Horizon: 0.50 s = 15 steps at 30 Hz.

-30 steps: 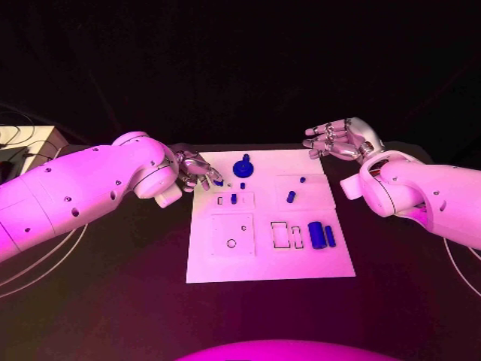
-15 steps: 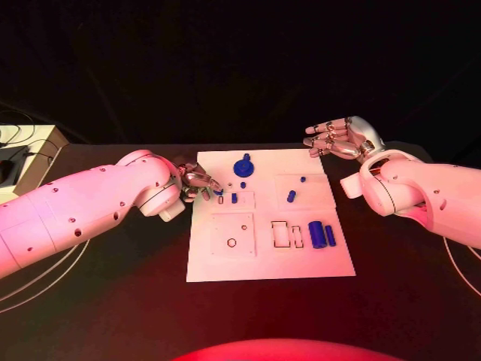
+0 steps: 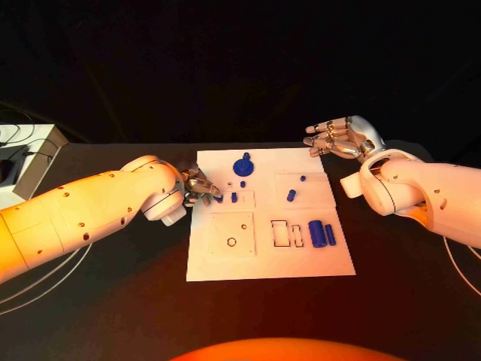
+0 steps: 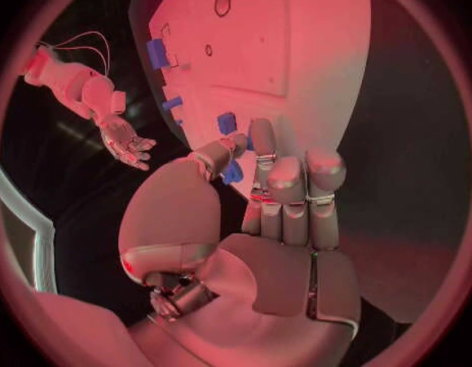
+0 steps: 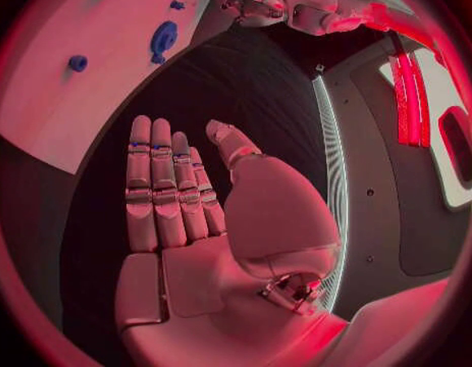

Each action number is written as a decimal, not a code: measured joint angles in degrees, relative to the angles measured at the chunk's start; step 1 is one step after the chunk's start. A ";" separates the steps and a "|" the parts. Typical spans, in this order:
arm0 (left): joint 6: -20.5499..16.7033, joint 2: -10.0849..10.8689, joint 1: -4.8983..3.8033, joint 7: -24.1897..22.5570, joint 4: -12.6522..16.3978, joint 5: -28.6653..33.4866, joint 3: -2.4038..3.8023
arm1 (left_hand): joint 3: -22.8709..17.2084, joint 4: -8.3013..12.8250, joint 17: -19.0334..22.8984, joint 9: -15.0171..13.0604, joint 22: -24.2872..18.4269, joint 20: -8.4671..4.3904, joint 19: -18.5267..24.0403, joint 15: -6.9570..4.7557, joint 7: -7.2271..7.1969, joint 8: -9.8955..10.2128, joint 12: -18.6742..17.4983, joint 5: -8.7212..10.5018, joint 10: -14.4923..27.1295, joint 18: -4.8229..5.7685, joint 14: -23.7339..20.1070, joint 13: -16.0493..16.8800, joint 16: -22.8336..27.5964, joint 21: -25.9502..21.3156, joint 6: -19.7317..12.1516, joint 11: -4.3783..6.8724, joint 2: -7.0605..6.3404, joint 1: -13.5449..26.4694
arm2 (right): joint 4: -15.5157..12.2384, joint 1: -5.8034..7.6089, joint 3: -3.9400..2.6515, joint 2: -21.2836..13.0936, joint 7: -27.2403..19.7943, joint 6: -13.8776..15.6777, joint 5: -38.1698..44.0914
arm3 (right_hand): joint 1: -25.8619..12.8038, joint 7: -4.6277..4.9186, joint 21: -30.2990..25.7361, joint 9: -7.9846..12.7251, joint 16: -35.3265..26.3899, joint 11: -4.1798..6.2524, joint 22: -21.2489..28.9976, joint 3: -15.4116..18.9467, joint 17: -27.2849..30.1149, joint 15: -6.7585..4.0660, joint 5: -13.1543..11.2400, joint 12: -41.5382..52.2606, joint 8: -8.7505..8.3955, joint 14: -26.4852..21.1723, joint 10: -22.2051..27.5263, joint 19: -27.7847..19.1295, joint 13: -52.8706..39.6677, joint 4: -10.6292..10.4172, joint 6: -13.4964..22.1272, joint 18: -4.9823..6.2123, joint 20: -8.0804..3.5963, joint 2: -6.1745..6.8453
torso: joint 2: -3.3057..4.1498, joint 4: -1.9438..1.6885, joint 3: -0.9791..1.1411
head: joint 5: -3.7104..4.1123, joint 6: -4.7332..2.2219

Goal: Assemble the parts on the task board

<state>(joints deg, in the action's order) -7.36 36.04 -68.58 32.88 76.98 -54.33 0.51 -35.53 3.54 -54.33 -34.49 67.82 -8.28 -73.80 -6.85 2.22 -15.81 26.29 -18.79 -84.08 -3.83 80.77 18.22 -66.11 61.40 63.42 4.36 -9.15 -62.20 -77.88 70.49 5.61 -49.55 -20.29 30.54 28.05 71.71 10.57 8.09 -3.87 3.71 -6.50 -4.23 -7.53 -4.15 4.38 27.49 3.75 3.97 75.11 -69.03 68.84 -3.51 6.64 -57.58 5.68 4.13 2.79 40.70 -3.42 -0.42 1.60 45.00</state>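
You had the left hand [image 3: 201,186] at the task board's [image 3: 264,259] left edge, near its far left corner, and in the left wrist view its thumb and a fingertip were pinching a small blue part [image 4: 231,171], with the other fingers held together above the board. The right hand [image 3: 341,139] hung off the board's far right corner, well apart from every part, fingers straight and close together, holding nothing. On the board the round blue knob [image 3: 244,166] stood near the far edge, a small peg [image 3: 291,196] sat right of centre, and two blue cylinders [image 3: 322,235] lay side by side near the right edge, beside empty rectangular slots [image 3: 279,235]. My reading is that you were in the step of carrying or seating the pinched part at the left side of the board. I could not tell which recess it belonged to. The next move called for lining the part up over its recess, lowering it squarely, and releasing only once it sat flush.
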 measured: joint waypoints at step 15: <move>1.19 -0.58 -0.13 0.11 -0.64 -0.54 -0.07 | 0.00 0.00 0.11 -3.67 -0.01 0.01 0.01 0.01 -0.01 0.37 0.00 0.09 0.00 0.00 0.00 -0.01 0.00 0.00 0.00 -0.01 0.00 0.00 | -0.16 -0.02 0.00 -0.05 -0.10 -0.02 -0.05 | 0.00 -0.01 0.00 0.00 0.00 0.00 0.00 -0.10 0.00 0.00 0.00 0.00 0.00 0.00 0.00 0.00 0.00 0.10 -0.01 0.00 0.00 0.00 | -0.04 -0.04 0.01 | 0.12 0.25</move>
<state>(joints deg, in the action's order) -6.18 35.46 -68.70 32.99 76.34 -54.87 0.43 -35.53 3.54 -54.21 -38.16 67.81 -8.27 -73.80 -6.84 2.22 -15.43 26.29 -18.69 -84.08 -3.83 80.77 18.22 -66.11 61.40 63.42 4.34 -9.14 -62.19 -78.04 70.47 5.61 -49.60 -20.39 30.52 27.99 71.71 10.56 8.09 -3.87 3.72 -6.51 -4.23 -7.64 -4.15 4.38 27.49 3.75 3.97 75.11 -69.03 68.85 -3.52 6.74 -57.58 5.68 4.13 2.79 40.65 -3.46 -0.42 1.72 45.25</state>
